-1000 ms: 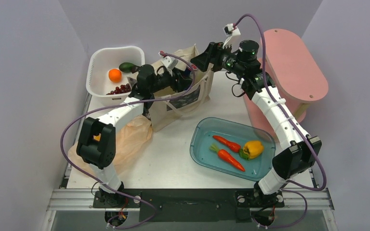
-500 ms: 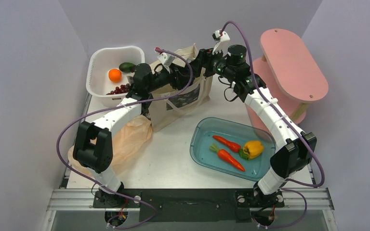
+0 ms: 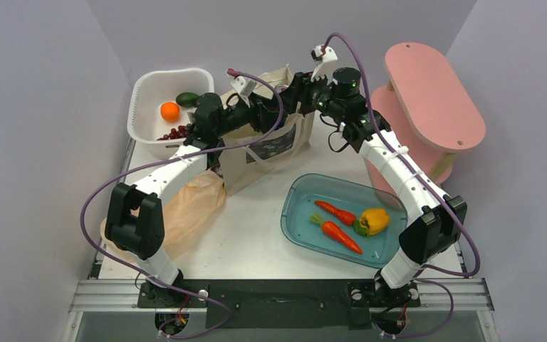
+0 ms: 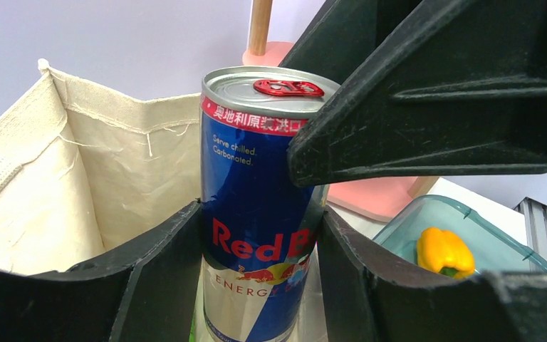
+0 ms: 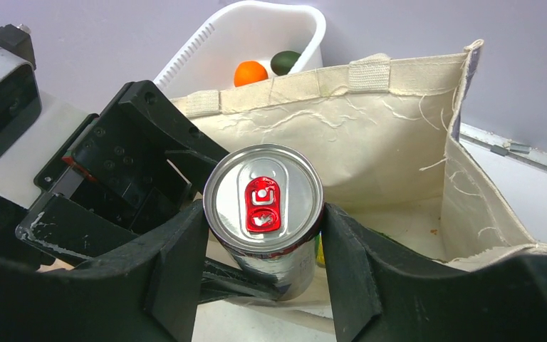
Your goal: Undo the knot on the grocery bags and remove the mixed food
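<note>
Grocery bags, two of them, are the biggest soft things on the tabletop [image 3: 249, 235]. The cream canvas tote [image 3: 242, 171] stands open at the back. The peach plastic bag [image 3: 192, 206] lies slack and flattened beside the left arm [image 3: 174, 167], and I cannot make out its knot. Both arms meet over the tote's mouth, where one blue-silver can [image 4: 253, 142] stands upright. The left gripper [image 4: 256, 242] pinches the can's lower body between its jaws. The right gripper [image 5: 263, 235] has its jaws against the can just under the lid, one on each side, so both hold the same can.

The risk, as I judge it, lies in this handover. If the left jaws let go before the right pair grips firmly, the smooth can could slip back into the tote or tip against its wall. If the two arms pull in different directions, the thin can could dent or twist out. The two pairs of jaws sit close together, so they could knock each other, and a lifted can could catch the tote's rim and drag the tote over.

Counted:
- one pink stool [image 3: 434, 100]
- one teal tray [image 3: 295, 194] holding two carrots [image 3: 340, 236] and one yellow pepper [image 3: 374, 219]
- one white basket [image 3: 146, 92] holding one avocado [image 3: 187, 98], one orange fruit [image 3: 170, 111] and a cluster of small dark-red fruit [image 3: 178, 132]
</note>
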{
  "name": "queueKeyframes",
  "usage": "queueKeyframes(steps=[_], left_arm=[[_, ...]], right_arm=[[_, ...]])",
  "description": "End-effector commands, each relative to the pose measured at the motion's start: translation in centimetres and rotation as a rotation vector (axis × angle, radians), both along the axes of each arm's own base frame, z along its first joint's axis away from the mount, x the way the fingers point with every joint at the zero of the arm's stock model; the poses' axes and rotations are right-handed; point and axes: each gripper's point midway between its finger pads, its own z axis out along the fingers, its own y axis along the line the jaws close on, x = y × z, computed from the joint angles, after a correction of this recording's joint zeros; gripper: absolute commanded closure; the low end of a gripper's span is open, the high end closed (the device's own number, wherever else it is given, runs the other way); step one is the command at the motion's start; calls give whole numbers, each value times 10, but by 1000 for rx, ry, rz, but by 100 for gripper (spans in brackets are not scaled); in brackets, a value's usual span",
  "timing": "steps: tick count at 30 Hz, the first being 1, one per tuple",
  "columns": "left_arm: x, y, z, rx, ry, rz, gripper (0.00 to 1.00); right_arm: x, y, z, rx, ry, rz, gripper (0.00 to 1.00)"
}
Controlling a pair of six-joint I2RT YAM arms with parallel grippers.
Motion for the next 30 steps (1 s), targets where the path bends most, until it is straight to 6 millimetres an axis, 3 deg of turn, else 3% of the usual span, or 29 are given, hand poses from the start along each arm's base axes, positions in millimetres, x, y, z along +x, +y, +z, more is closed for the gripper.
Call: queueKeyframes(steps=[1, 8, 9, 12, 14, 20, 25, 30], left_arm=[[-38, 1, 85, -83, -213, -64, 81], [-32, 3, 73, -5, -132, -36, 70], [-30, 4, 71, 5, -128, -22, 59], [-28, 10, 63, 61, -117, 12, 55], [-31, 13, 55, 109, -130, 12, 45], [-32, 21, 27, 199, -78, 35, 28], [-35, 23, 11, 250, -69, 12, 27], [-33, 34, 6, 294, -63, 76, 20]], right_arm=[[9, -6, 25, 57, -79, -39, 100], [9, -12, 64, 114, -168, -39, 100], [11, -15, 70, 127, -180, -47, 100], [13, -21, 91, 160, -222, -68, 100], [16, -25, 100, 174, -244, -84, 100], [23, -33, 125, 242, -289, -108, 100], [21, -35, 148, 284, -334, -105, 100], [24, -69, 197, 332, -436, -204, 100]])
